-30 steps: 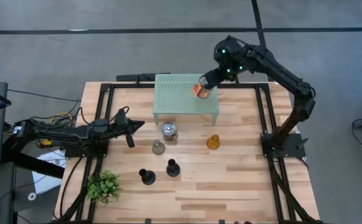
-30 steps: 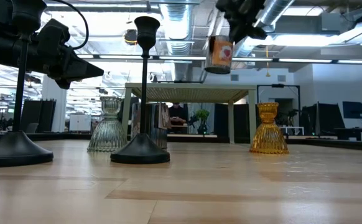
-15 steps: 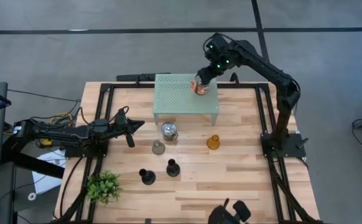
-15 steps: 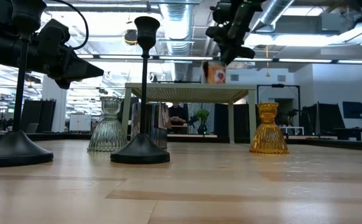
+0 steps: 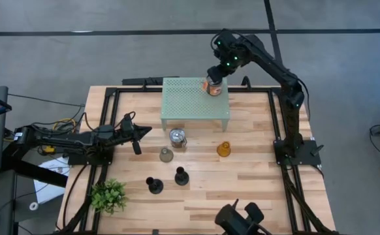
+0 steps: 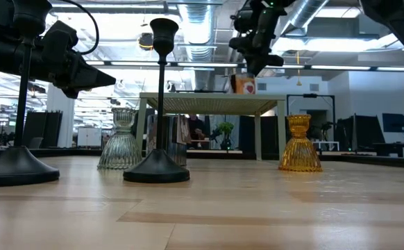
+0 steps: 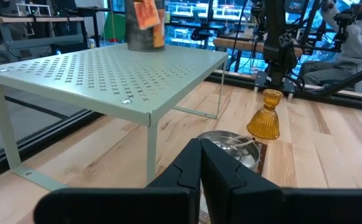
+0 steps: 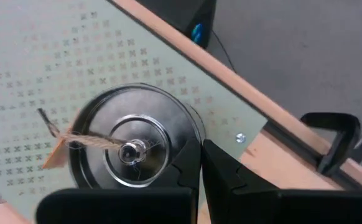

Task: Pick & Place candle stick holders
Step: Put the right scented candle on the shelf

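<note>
A clear silvery jar-like holder (image 5: 211, 87) with an orange tag stands on the mint-green rack (image 5: 190, 104), near its far right corner; it also shows in the low view (image 6: 242, 84). My right gripper (image 5: 215, 77) is just above it, fingers together at its rim. My left gripper (image 5: 138, 136) is shut and empty, above the table's left side. On the table stand the second clear jar (image 5: 177, 138), the grey-olive holder (image 5: 166, 155), the amber glass holder (image 5: 224, 149) and two black bell-shaped holders (image 5: 153, 186) (image 5: 181, 176). My right gripper comes from above, pointing down, with its shut fingertips (image 8: 190, 163) at the edge of the jar's top rim (image 8: 187, 127). The fingers themselves hide what they pinch there. The jar stands upright with its base on the rack's top (image 6: 209, 96).
A green leafy plant (image 5: 108, 194) stands at the near left corner. A black clamp (image 8: 336, 134) sits at the table's far edge behind the rack. A dark object (image 5: 239, 219) shows at the near edge. Bare wood lies on the near right.
My right gripper has carried the jar toward the far edge and a little left, and down. The jar hung clear above the rack and now stands on the rack's top. A dark object has come into view at the near edge.
</note>
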You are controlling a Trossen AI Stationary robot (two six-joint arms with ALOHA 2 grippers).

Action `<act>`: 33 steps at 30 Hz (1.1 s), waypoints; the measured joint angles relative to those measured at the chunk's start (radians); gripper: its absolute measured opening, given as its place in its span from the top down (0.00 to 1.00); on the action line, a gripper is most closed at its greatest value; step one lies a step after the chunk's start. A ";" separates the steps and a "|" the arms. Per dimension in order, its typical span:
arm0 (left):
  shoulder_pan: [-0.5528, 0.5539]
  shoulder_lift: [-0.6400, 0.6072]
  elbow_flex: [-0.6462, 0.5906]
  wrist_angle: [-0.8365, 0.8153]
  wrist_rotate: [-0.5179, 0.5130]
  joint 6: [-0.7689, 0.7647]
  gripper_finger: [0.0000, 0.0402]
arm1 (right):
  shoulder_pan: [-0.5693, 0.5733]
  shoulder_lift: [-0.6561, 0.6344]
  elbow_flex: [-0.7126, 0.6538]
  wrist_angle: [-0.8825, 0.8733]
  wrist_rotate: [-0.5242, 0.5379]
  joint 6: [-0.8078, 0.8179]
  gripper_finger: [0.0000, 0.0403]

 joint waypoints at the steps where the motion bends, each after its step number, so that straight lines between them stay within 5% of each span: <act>1: 0.000 0.000 0.000 0.000 0.000 0.000 0.98 | -0.002 0.000 0.000 0.002 -0.001 -0.003 1.00; 21: 0.000 0.000 0.000 0.000 0.000 0.000 0.98 | -0.015 -0.001 0.001 0.010 0.001 -0.006 1.00; 33: 0.000 0.000 0.000 0.000 0.000 0.000 0.98 | -0.011 -0.002 0.001 0.013 -0.002 -0.006 0.89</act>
